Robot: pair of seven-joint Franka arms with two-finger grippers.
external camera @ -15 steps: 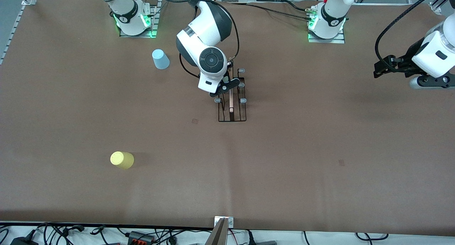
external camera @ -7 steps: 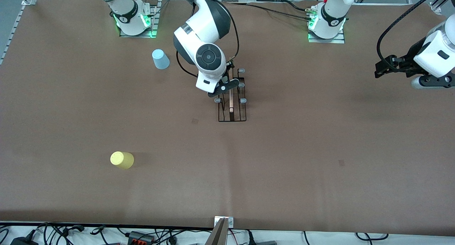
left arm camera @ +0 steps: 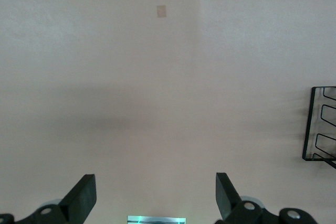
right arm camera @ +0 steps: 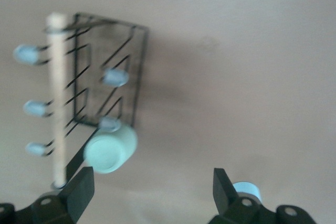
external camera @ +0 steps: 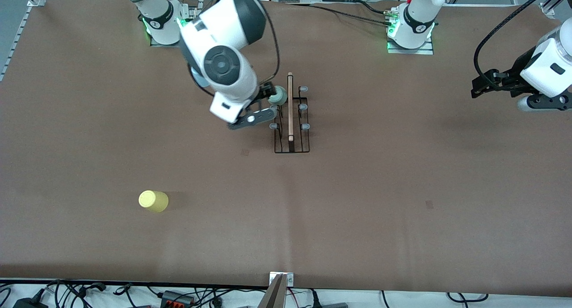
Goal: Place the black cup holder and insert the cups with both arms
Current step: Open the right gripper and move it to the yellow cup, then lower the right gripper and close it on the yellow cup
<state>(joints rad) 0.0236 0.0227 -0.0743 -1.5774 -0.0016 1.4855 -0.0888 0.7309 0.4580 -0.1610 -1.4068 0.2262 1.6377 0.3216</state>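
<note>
Right fingers [external camera: 254,107] apart beside mint cup [external camera: 279,95] (racked).

Cups: three. A mint green cup [external camera: 279,95] sits on the rack. A yellow cup [external camera: 153,201] stands at about eight o'clock from the rack in the front view. A light blue cup [right arm camera: 249,190] is at about ten o'clock, mostly hidden under an arm.

Racks: one black wire rack [external camera: 291,145] with one wooden rod [external camera: 290,107].

Prongs: six, five of them bare.

Robot arms: two, the right arm [external camera: 223,66] and the left arm [external camera: 547,71].
</note>
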